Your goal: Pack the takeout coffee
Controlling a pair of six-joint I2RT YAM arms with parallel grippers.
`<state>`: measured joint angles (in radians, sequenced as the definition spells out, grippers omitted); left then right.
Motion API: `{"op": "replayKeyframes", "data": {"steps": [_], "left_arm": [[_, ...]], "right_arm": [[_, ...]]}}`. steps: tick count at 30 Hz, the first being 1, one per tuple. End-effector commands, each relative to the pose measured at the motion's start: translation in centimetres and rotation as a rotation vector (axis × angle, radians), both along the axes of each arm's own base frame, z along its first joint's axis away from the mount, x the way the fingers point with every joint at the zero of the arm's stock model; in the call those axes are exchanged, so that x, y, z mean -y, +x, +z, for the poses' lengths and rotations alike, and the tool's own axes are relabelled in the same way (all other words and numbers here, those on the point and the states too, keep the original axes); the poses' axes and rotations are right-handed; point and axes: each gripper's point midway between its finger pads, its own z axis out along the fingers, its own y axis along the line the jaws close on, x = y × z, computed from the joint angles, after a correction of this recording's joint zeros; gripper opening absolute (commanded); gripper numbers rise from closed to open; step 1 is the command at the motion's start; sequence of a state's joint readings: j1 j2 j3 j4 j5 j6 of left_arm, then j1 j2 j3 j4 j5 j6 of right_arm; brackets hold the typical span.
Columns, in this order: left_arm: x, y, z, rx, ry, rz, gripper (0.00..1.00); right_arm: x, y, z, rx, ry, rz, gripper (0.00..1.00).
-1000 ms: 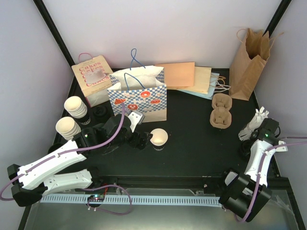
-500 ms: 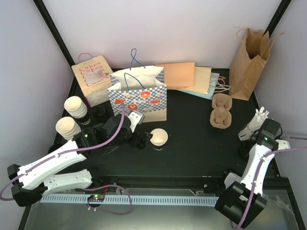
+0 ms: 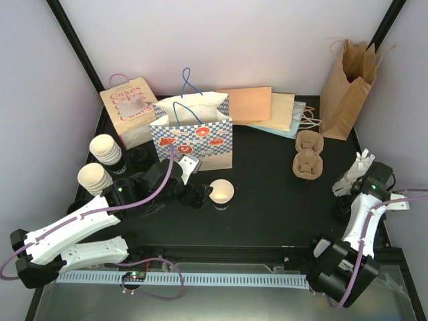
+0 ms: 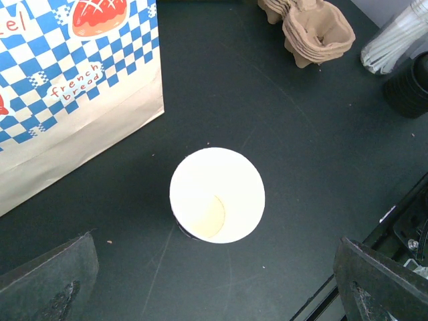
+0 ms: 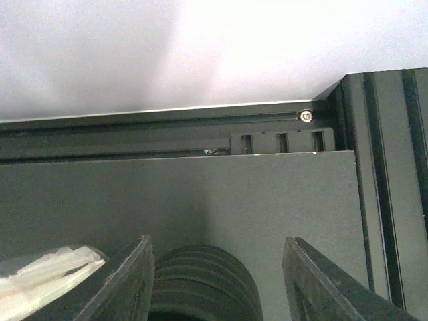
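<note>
The paper cup (image 4: 217,194) stands just before the checked bag (image 4: 67,87). It looks light and easily crushed, so grip its wall softly. The left end effector (image 4: 221,281) is wide open and empty; the right end effector (image 5: 217,281) is partly open astride the black lids (image 5: 200,297).

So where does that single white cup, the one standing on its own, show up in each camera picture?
Top external: the lone cup stands a little below centre, just in front of the checked bag.
Left wrist: the lone cup is in the middle, seen from straight above, mouth up.
Right wrist: not in it.
Shared landmark: the checked bag, upper left in the left wrist view.
</note>
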<state>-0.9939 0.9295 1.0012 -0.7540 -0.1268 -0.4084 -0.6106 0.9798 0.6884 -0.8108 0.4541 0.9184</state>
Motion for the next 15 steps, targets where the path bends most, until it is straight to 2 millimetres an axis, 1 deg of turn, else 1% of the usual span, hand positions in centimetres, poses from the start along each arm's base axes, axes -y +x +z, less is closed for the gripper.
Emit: {"op": "replayKeyframes", "data": {"steps": [1,5,7,8,11,15], "left_arm": [[0.1,0.0,1.3,0.011,-0.033,-0.005,0.99],[0.1,-0.1,1.3,0.012,-0.034,-0.009,0.99],[0.2,-0.1,1.2,0.011,-0.032,-0.014,0.99],[0.2,-0.1,1.2,0.009,-0.03,-0.016,0.99],[0.5,-0.1,1.3,0.008,-0.035,-0.025,0.99],[0.7,-0.1,1.4,0.008,-0.034,-0.031,0.99]], "right_arm": [[1.7,0.0,1.4,0.029,-0.056,-0.062,0.58],[2.3,-0.1,0.6,0.016,-0.02,-0.06,0.66],[2.5,0.0,-0.1,0.019,0.02,-0.058,0.71],[2.4,0.2,-0.7,0.023,0.055,-0.052,0.73],[2.4,0.8,-2.0,0.026,0.126,-0.035,0.76],[2.6,1.5,-3.0,0.026,0.193,-0.02,0.76]]}}
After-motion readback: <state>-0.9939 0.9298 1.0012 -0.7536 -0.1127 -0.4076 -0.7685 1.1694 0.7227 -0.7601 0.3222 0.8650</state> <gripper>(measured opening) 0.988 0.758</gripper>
